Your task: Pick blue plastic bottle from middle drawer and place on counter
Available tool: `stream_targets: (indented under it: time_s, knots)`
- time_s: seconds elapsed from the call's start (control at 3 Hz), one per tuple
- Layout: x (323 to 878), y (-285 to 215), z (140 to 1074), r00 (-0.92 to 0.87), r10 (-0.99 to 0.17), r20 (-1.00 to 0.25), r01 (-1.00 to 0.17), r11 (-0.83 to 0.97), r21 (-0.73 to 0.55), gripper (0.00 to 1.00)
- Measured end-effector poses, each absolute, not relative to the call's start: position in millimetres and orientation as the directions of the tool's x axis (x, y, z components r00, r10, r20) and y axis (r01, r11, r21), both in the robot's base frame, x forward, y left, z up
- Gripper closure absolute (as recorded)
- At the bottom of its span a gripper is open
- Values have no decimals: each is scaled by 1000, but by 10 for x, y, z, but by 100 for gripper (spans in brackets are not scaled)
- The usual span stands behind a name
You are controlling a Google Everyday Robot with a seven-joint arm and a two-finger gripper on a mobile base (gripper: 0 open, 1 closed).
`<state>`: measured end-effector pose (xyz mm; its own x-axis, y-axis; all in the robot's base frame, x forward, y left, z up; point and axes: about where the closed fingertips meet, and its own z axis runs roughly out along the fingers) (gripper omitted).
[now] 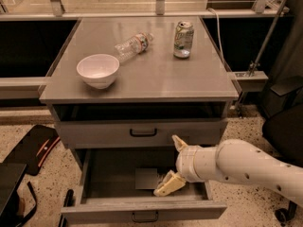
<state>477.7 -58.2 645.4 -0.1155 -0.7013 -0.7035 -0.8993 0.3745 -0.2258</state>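
The middle drawer (118, 209) is pulled out at the bottom of the cabinet. The blue plastic bottle (150, 179) lies on its side on the drawer floor, dim in the arm's shadow. My gripper (173, 164) is open and reaches into the drawer from the right. Its lower finger (168, 185) rests at the bottle's right end and hides part of it. Its upper finger (179, 143) stands in front of the shut drawer above. The counter (151, 74) is the grey cabinet top.
On the counter stand a white bowl (98, 70), a slim clear bottle (133, 45) lying down and a green-and-white can (183, 39). A shut drawer (143, 133) sits above the open one. A black object (33, 148) lies on the floor at left.
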Motion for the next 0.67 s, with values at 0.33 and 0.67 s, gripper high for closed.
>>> stream_targets:
  time_s: [0.33,0.67]
  knots:
    - [4777,-582,6454,-115,-701,-703,-899,374,-226,0]
    - [4767,-618,6510,-71,-700,-710,-899,354,-259,0]
